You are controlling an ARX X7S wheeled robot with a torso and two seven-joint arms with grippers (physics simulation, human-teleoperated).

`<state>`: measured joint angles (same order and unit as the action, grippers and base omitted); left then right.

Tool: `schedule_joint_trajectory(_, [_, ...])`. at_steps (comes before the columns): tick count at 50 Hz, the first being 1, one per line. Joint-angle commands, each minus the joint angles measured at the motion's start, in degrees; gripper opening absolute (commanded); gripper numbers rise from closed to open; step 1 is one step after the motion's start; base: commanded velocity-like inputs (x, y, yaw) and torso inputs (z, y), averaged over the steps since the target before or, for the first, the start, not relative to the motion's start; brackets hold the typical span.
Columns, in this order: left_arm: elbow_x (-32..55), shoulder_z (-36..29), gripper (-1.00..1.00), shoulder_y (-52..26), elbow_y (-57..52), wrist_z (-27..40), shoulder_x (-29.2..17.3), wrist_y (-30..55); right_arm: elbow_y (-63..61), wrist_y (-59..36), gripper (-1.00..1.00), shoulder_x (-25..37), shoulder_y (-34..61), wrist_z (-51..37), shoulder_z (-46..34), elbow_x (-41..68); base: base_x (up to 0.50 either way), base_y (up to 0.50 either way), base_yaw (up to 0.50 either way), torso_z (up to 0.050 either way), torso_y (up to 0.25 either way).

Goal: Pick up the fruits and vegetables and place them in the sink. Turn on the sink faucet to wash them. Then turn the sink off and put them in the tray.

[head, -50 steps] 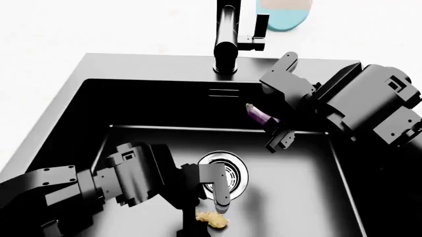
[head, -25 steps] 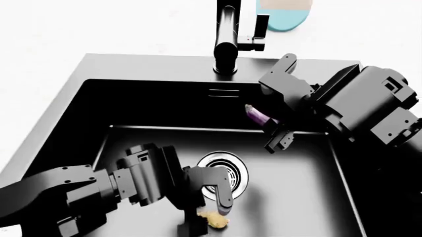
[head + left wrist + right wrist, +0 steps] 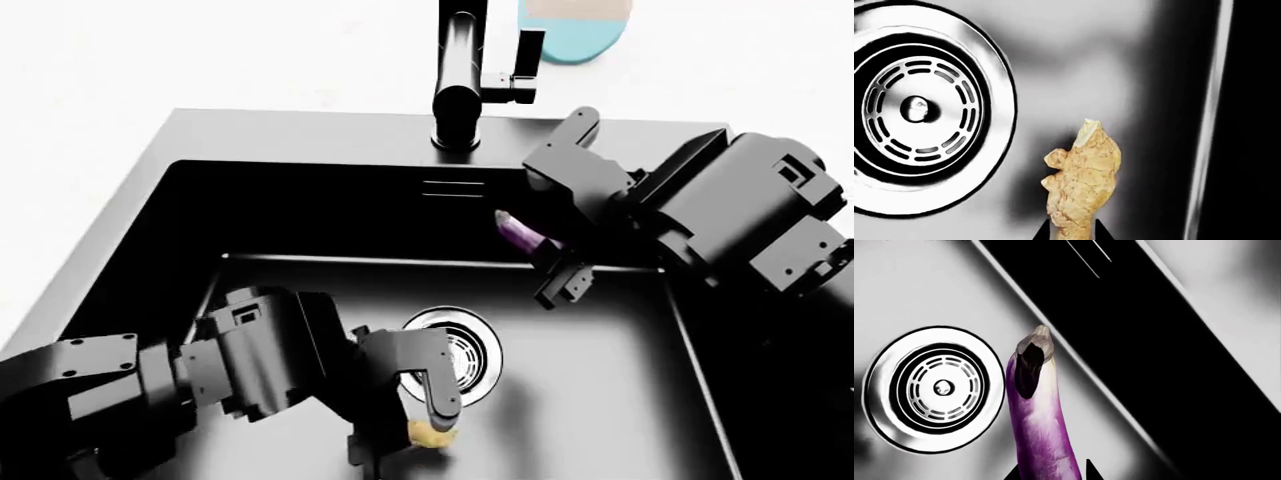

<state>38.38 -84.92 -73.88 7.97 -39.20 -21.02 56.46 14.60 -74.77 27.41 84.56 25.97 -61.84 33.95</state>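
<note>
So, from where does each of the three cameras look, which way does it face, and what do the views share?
Head view: from the robot's head, facing down into the sink; both arms show, left gripper and right gripper.
Left wrist view: near the left gripper, facing the sink floor; shows the ginger root and only the fingertips.
Right wrist view: near the right gripper, facing down the eggplant into the basin.
Shared: all three show the drain strainer.

matte blk blocky arms, grey-edged housings, blk pincers
</note>
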Motion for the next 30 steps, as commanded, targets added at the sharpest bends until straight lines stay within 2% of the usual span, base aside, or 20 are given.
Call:
schedule_joint_trajectory(1, [5.76,7.96,-1.00,-1.90,-10.83,8.28,-6.86,6.65,1.10,1.08,-1.00,-0.61,0.60,0.57,-0.64,-0.66,0.00,0.00,0.00,0.000,0.000])
schedule_joint_trajectory(15, [14.86,23.48,-1.00,-4.73,-22.73,19.95,-16.20,11.13,4.68,3.45,-1.00,-1.26,-0.81,-1.83,-0.25,-2.34,0.00,0.00,0.00,0.000,0.000])
schedule_joint_trajectory(30, [17.15,28.76,-1.00,-7.01,-26.53,24.70,-19.29,12.23,0.58,-2.37,-1.00,0.66,-2.36,-10.30,4.24,-2.36,0.00,0.00,0.00,0.000,0.010])
